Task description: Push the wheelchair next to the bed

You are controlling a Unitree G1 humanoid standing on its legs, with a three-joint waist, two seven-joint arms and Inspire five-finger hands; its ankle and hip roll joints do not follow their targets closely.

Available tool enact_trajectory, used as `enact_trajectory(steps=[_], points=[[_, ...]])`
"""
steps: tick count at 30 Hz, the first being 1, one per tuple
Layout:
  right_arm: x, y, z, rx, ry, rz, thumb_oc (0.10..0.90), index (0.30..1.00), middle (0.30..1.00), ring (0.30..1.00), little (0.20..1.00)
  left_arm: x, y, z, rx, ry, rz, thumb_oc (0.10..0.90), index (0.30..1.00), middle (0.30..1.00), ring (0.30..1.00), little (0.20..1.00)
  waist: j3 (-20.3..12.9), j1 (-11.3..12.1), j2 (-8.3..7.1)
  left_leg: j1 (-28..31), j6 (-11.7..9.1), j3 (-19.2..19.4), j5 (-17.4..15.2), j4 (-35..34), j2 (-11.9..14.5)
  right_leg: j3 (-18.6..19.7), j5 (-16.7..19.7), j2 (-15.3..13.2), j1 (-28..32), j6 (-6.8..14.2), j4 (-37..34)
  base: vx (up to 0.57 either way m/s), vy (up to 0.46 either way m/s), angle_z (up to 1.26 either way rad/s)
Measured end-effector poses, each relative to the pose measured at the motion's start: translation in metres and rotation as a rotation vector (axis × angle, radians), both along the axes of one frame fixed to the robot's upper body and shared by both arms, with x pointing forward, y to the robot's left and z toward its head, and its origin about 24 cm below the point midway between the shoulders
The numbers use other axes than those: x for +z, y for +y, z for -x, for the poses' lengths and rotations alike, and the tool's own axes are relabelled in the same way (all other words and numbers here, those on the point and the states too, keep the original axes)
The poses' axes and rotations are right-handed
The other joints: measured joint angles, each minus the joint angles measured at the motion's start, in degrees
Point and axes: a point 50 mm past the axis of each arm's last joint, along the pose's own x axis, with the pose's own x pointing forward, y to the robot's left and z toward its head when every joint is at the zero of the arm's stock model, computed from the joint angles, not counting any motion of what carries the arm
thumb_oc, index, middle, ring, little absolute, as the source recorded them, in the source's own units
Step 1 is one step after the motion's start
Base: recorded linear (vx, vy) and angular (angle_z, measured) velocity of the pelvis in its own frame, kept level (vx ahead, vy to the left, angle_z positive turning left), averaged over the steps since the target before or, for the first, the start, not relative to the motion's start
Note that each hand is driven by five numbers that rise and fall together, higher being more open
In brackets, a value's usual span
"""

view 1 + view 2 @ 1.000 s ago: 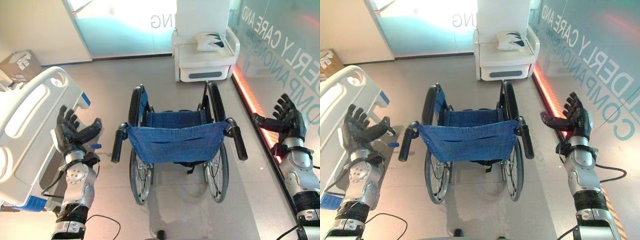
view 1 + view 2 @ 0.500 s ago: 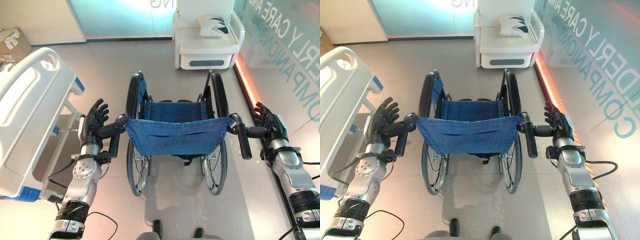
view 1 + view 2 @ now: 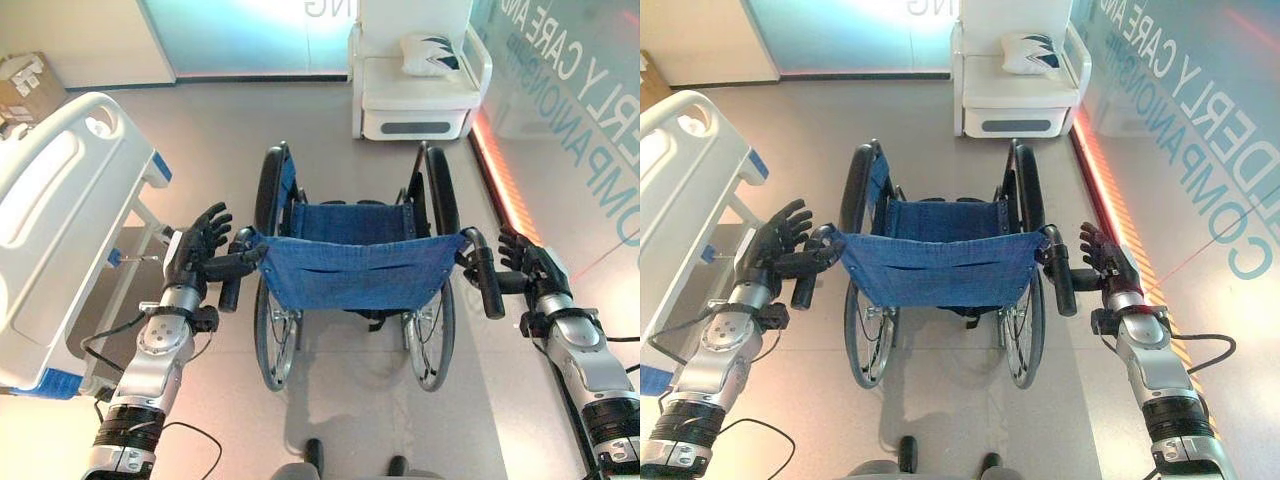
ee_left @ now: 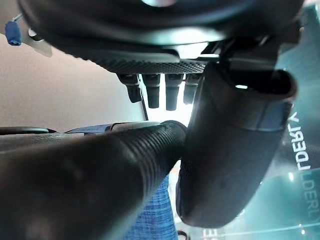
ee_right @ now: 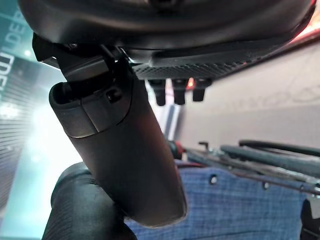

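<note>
- Wheelchair [image 3: 350,270] stands on the floor [image 3: 220,150], back toward the robot, bed [image 3: 60,220] just to its left.
- Rolls on big wheels, so it should push easily; cloth back is soft, frame stiff.
- Hold it by the two black push handles.
- Left hand [image 3: 195,250] at the left handle [image 3: 235,285], fingers spread, thumb across the grip, not clamped.
- Right hand [image 3: 1105,265] beside the right handle [image 3: 1062,280], fingers loose, not closed.

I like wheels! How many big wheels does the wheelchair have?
2 big wheels on the wheelchair: one on the bed's side, one on the glass wall's side. Small front wheels may be hidden under the seat.
</note>
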Motion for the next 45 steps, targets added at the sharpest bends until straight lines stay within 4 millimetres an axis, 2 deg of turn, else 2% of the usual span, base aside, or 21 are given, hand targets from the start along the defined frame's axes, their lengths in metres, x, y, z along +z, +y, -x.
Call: enact_trajectory(steps=[7, 13, 20, 28, 38, 45], points=[[0.007, 0.003, -0.001, 0.000, -0.026, 0.065, 0.800, 0.900, 0.900, 0.900, 0.900, 0.003, -0.001, 0.000, 0.001, -0.019, -0.002, 0.800, 0.900, 0.900, 0.900, 0.900, 0.7, 0.0, -0.13, 0.0, 0.0, 0.1, 0.0, 0.0, 0.0, 0.1, 0.0, 0.0, 0.0, 0.0, 0.0, 0.00, 0.000, 0.00], [0.012, 0.001, -0.001, -0.068, -0.065, 0.088, 0.800, 0.900, 0.900, 0.900, 0.900, 0.005, -0.002, 0.000, 0.008, -0.020, -0.028, 0.800, 0.900, 0.900, 0.900, 0.900, 0.8, 0.1, -0.12, 0.0, 0.0, 0.1, 0.0, 0.0, 0.0, 0.2, 0.0, 0.0, -0.1, 0.0, 0.0, 0.00, 0.000, 0.00], [0.031, 0.004, -0.001, -0.128, -0.172, 0.107, 0.800, 0.900, 0.900, 0.900, 0.900, 0.009, -0.001, -0.002, 0.021, 0.008, -0.116, 0.800, 0.900, 0.900, 0.900, 0.900, 1.1, -0.1, 0.08, 0.1, 0.0, 0.2, 0.0, 0.0, 0.0, 0.4, 0.0, 0.0, -0.1, 0.0, 0.0, 0.00, 0.000, 0.00], [0.046, 0.009, 0.005, -0.110, -0.244, 0.103, 0.800, 0.900, 0.900, 0.900, 0.900, 0.012, -0.001, -0.002, 0.029, 0.010, -0.138, 0.800, 0.900, 0.900, 0.900, 0.900, 2.3, -0.5, 1.51, -0.1, 0.0, 0.4, 0.0, 0.0, 0.0, 1.2, 0.0, 0.0, -0.5, 0.0, 0.0, 0.00, 0.013, -0.03], [0.043, 0.018, 0.010, 0.044, -0.209, 0.092, 0.800, 0.900, 0.900, 0.900, 0.900, 0.008, -0.001, 0.001, 0.063, 0.014, -0.148, 0.800, 0.900, 0.900, 0.900, 0.900, 2.3, -1.7, 1.56, -0.3, 0.0, 1.0, 0.0, 0.0, 0.0, 1.4, 0.0, 0.0, -0.9, 0.0, 0.1, 0.00, 0.000, 0.00], [0.044, 0.019, 0.011, 0.050, -0.214, 0.093, 0.800, 0.900, 0.900, 0.900, 0.900, 0.006, -0.002, 0.001, 0.065, 0.025, -0.142, 0.800, 0.900, 0.900, 0.900, 0.900, 2.3, -1.8, 1.54, -0.3, 0.0, 1.4, 0.0, 0.0, 0.1, 1.7, 0.1, 0.0, -1.0, 0.0, 0.1, 0.00, 0.000, -0.01]])
